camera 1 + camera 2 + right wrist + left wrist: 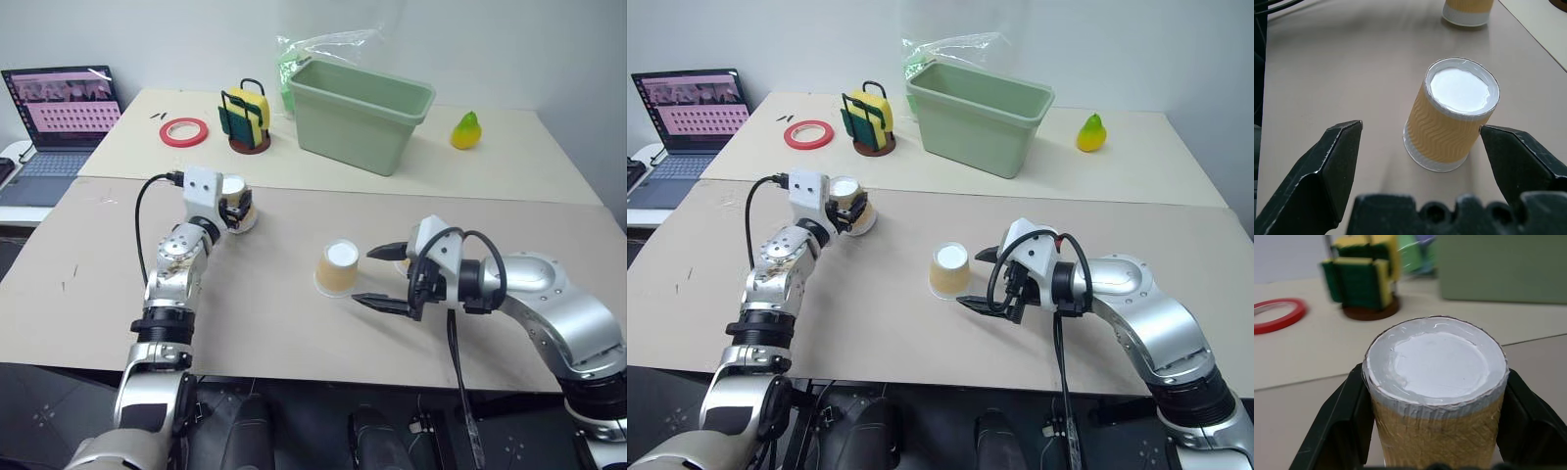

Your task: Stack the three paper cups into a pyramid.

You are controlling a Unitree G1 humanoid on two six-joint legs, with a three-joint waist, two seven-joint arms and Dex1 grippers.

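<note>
Left tool (1432, 450) is clamped on an upside-down paper cup (1436, 396), held at 10 o'clock on the bench (284, 323). Right tool (380, 278) is spread wide, just beside a second inverted cup (338, 267) at bench centre. A third cup (1467, 11) is seen beyond.

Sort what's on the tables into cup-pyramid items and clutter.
Job:
- paper cup in left end effector
- upside-down paper cup by right end effector

Clutter:
- green tub
- sponge holder
- red tape roll
- toy pear
- laptop
</note>
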